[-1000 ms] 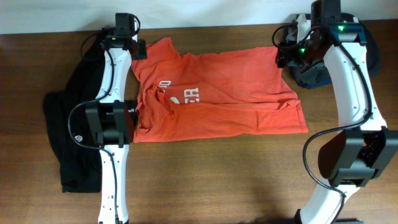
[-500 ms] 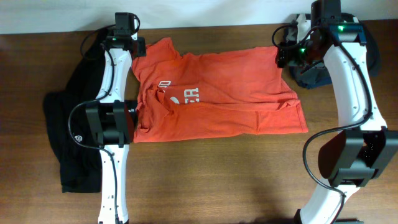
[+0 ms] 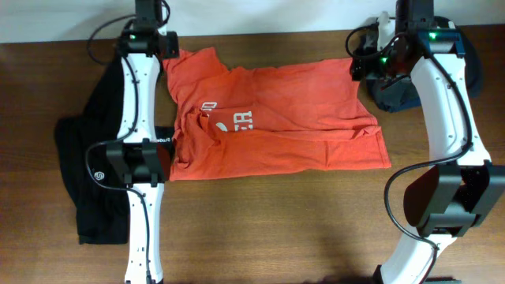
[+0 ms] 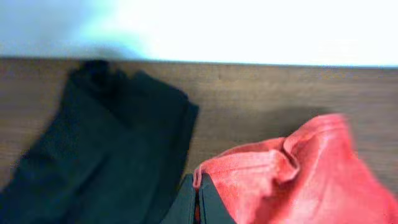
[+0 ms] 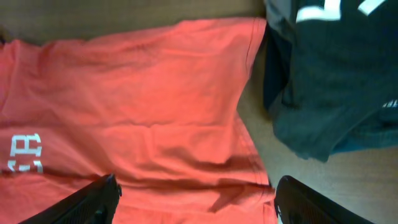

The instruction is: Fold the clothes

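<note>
The orange-red T-shirt (image 3: 276, 118) lies spread across the middle of the table, its white lettering (image 3: 241, 120) partly creased under a fold. My left gripper (image 3: 162, 49) is at the shirt's far left sleeve. In the left wrist view that gripper (image 4: 198, 186) is shut on the sleeve's hem, and the red cloth (image 4: 292, 180) bunches up to its right. My right gripper (image 3: 363, 67) hangs over the shirt's far right corner. Seen from the right wrist, it (image 5: 196, 193) is open, its fingers (image 5: 93, 200) wide apart above the flat red cloth (image 5: 137, 112).
Long black garments (image 3: 87, 173) lie heaped left of the shirt and under the left arm, and also appear in the left wrist view (image 4: 93, 143). A dark garment with white print (image 5: 336, 81) sits bunched at the far right (image 3: 394, 99). A pale wall runs behind the table's far edge.
My left gripper has shut on the sleeve hem and risen straight up, lifting the sleeve with it. The right arm has barely moved.
</note>
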